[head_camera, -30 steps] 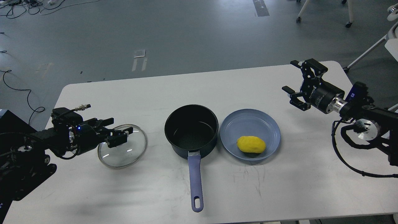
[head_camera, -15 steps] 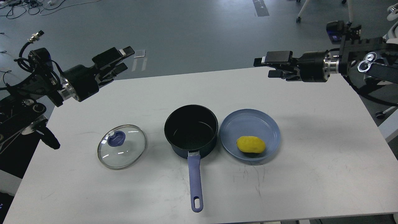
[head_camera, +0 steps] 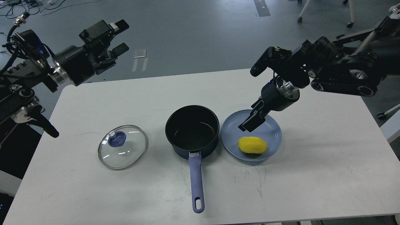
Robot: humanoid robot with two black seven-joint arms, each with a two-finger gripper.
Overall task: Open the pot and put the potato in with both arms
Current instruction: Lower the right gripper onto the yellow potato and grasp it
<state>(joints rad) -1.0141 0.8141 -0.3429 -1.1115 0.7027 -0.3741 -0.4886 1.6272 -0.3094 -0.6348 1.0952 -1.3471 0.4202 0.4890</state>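
The navy pot (head_camera: 192, 129) stands open at the table's middle, its black inside empty and its blue-purple handle (head_camera: 197, 181) pointing toward me. Its glass lid (head_camera: 122, 146) with the blue knob lies flat on the table to the pot's left. The yellow potato (head_camera: 252, 145) lies in a shallow blue plate (head_camera: 275, 131) just right of the pot. My right gripper (head_camera: 251, 120) points down over the plate, a little above and behind the potato, open and empty. My left gripper (head_camera: 120, 37) is open and empty, raised high beyond the table's far left corner.
The white table (head_camera: 312, 175) carries only the pot, lid and plate. Grey floor with cables lies beyond the far edge, and chair legs (head_camera: 300, 15) stand at the back right.
My right arm swung in from the far right and tipped its gripper down over the plate. My left gripper, which let go of the lid earlier, has risen high and turned a lot.
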